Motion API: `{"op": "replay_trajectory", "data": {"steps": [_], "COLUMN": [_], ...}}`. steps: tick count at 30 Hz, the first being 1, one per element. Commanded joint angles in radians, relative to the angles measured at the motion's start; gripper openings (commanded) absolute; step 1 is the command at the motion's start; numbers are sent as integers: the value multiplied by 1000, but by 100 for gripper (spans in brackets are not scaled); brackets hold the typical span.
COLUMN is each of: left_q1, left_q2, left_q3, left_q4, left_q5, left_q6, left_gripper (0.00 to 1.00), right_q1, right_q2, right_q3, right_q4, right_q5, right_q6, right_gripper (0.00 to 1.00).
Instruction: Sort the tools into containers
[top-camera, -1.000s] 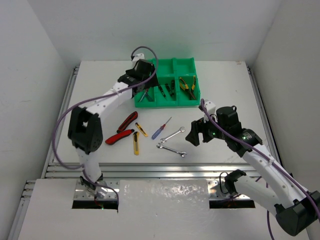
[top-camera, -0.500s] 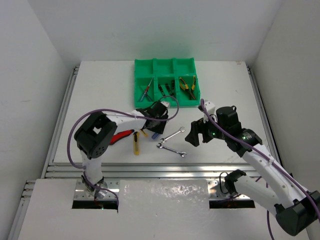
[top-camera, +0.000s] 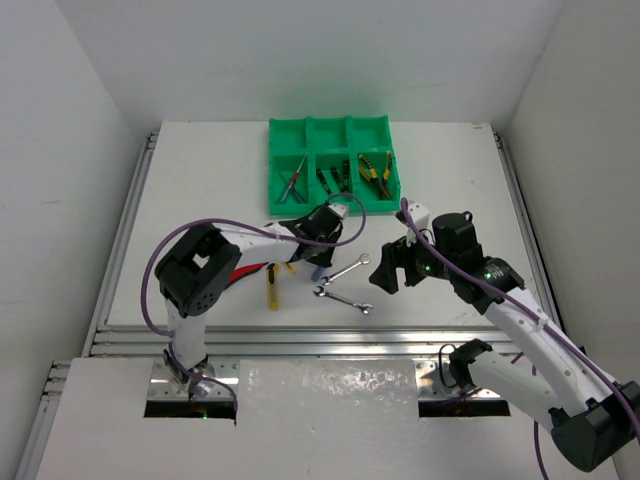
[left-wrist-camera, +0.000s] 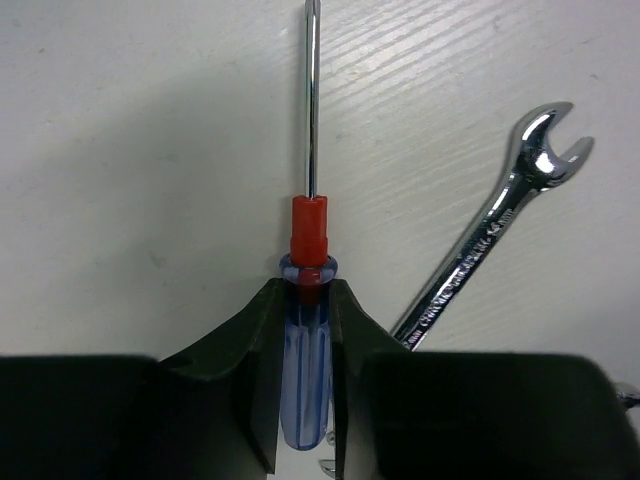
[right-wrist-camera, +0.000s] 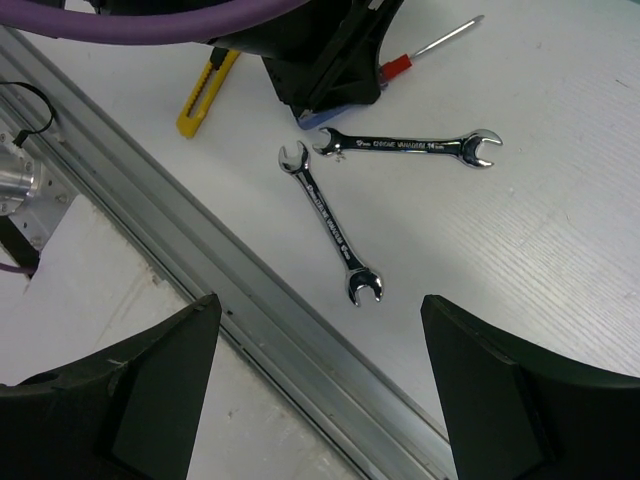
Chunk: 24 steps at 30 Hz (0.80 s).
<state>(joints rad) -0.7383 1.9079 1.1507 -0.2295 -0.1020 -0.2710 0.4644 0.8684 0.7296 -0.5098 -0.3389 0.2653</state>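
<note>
My left gripper (left-wrist-camera: 303, 292) is shut on the blue handle of a red-collared screwdriver (left-wrist-camera: 308, 228), whose steel shaft points away over the white table. From above, that gripper (top-camera: 322, 230) sits just in front of the green tray (top-camera: 330, 128), the containers. Two silver wrenches (top-camera: 348, 270) (top-camera: 343, 300) lie right beside it. One wrench (left-wrist-camera: 490, 240) lies to the right of the screwdriver. My right gripper (top-camera: 385, 268) hovers open over the wrenches (right-wrist-camera: 328, 220) (right-wrist-camera: 405, 147), holding nothing.
A yellow box cutter (top-camera: 271, 290) and a red utility knife (top-camera: 240, 274) lie left of the screwdriver, partly under the left arm. The tray's near row holds a screwdriver (top-camera: 291, 185), dark screwdrivers (top-camera: 330, 180) and yellow pliers (top-camera: 374, 170). An aluminium rail (right-wrist-camera: 250, 300) edges the table.
My left gripper left the tray, came down to the blue-and-red screwdriver on the table and shut on its handle. The right arm has not moved.
</note>
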Motion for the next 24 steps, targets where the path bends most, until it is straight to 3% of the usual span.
{"op": "replay_trajectory", "data": {"steps": [1,6,12,20,24], "left_q1": [-4,66,190,301,335], "left_q2": [-67,-167,-147,108,201], "left_q3": [49,127,194,525,609], "left_q4": [-36,-39,36,-31,-40], "left_q5": [-103,-257,-216,-157,-113], "left_q6": [-25,-105,-175,-79,-60], "left_gripper": [0,0,0,0,0], "right_q1": [0,0,-1,0,0], "right_q2": [-6,-2,12,17,26], "right_q3": [13,8,7,-1,1], "right_q4": [31,34,36,45,48], "right_q5": [-9,-8,-11,-25,-35], "right_q6": [-9,-11,-11,-12,-12], "right_gripper": [82,82,82,82,82]}}
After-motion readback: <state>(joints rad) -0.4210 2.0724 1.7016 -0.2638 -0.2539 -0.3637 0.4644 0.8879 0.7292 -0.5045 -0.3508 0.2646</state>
